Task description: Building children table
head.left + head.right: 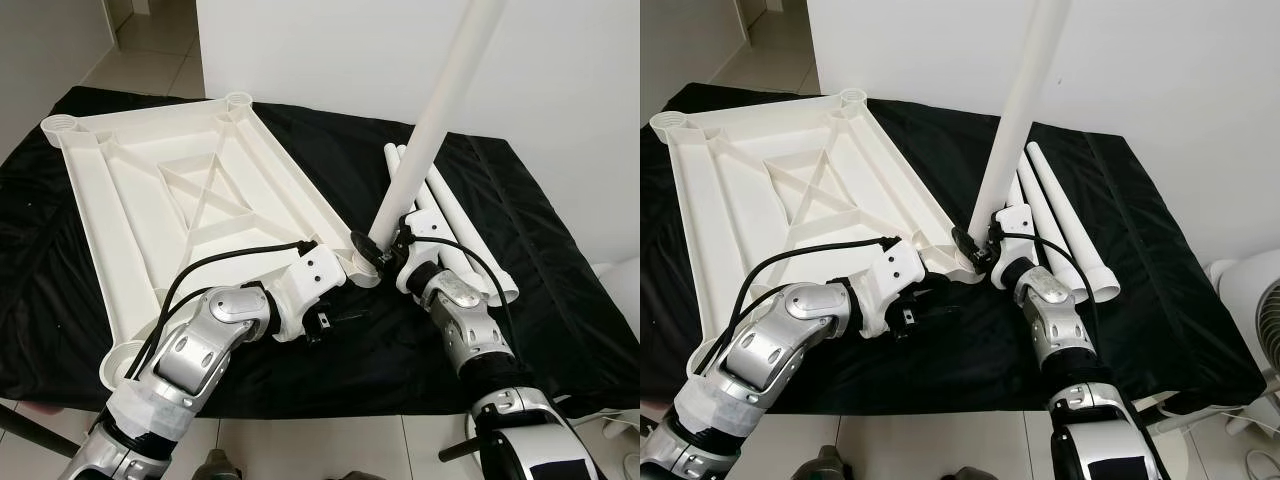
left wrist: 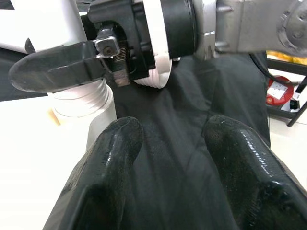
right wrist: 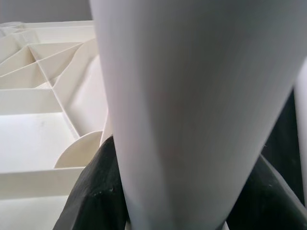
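A white table leg is being held near its lower end by the right gripper, fingers closed around it, tilted over the corner socket of the upturned tabletop. Seating and likely twisting is being called for next. The left gripper is being kept parted and empty over the black cloth. 3 spare legs are lying close beside; the wall is close behind.

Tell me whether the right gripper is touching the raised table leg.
Touching. The right wrist view shows the right gripper with black fingers pressed on both sides of the raised leg.
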Robot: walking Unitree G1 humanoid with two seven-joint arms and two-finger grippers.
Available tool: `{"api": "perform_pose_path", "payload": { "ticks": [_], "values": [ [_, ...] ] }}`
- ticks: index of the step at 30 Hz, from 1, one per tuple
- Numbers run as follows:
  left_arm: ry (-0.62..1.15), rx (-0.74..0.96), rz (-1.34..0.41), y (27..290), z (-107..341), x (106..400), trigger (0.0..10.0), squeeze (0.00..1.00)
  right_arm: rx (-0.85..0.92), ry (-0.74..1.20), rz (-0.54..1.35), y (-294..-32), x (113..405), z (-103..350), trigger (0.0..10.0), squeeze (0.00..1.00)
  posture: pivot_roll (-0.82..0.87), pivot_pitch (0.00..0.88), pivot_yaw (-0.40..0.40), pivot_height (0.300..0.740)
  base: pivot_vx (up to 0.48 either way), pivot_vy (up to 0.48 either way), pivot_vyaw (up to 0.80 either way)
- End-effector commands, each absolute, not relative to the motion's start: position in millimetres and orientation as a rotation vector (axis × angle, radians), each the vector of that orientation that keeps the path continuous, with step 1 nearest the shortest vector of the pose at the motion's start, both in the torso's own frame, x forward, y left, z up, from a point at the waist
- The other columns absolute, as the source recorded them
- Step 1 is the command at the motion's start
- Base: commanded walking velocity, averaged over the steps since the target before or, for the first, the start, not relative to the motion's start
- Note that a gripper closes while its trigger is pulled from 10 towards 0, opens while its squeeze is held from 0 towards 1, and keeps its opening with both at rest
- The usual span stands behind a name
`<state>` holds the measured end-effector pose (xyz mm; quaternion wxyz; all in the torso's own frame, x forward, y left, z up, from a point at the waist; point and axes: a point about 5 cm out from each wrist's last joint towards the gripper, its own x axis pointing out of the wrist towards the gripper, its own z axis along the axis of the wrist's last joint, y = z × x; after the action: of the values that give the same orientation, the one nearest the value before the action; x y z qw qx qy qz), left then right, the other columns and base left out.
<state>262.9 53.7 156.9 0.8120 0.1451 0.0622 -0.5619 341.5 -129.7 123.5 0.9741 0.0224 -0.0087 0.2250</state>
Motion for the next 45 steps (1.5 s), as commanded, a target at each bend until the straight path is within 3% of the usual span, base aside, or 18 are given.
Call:
{"api": "perform_pose_path", "payload": {
  "ticks": [1, 15, 26, 27, 35, 36, 45],
  "values": [
    [0.132, 0.311, -1.209, 52.0, 157.1, 261.4, 10.0, 0.0, 0.077, 0.017, 0.382, -133.8, 340.7, 119.3, 10.0, 0.0, 0.11, 0.0, -0.111, 0.74, 0.0, 0.0, 0.0],
    [0.147, 0.329, -1.281, 47.6, 156.7, 268.1, 10.0, 0.0, 0.127, -0.031, 0.048, -112.9, 328.2, 124.7, 10.0, 0.0, 0.02, 0.0, 0.011, 0.74, 0.0, 0.0, 0.0],
    [0.143, 0.343, -1.316, 43.9, 157.4, 272.6, 10.0, 0.0, 0.164, -0.028, -0.019, -104.4, 319.6, 125.7, 10.0, 0.0, -0.01, 0.0, 0.048, 0.74, 0.0, 0.0, 0.0],
    [0.143, 0.343, -1.315, 44.0, 157.7, 273.0, 10.0, 0.0, 0.167, -0.032, -0.026, -105.6, 319.6, 126.4, 10.0, 1.0, -0.01, 0.0, 0.048, 0.74, 0.0, 0.0, 0.0],
    [0.138, 0.343, -1.326, 41.5, 157.3, 273.2, 10.0, 0.0, 0.158, -0.059, -0.046, -113.3, 317.8, 132.8, 10.0, 0.98, -0.02, 0.0, 0.055, 0.74, 0.0, 0.0, 0.0],
    [0.136, 0.345, -1.335, 41.1, 157.4, 273.2, 10.0, 0.0, 0.142, -0.07, -0.042, -116.4, 316.3, 134.9, 10.0, 0.0, -0.02, 0.0, 0.056, 0.74, 0.0, 0.0, 0.0],
    [0.123, 0.349, -1.353, 38.8, 157.2, 274.2, 10.0, 0.0, 0.094, -0.104, 0.064, -129.2, 304.8, 138.7, 10.0, 0.0, -0.03, 0.0, 0.038, 0.74, 0.0, 0.0, 0.0]
  ]
}}
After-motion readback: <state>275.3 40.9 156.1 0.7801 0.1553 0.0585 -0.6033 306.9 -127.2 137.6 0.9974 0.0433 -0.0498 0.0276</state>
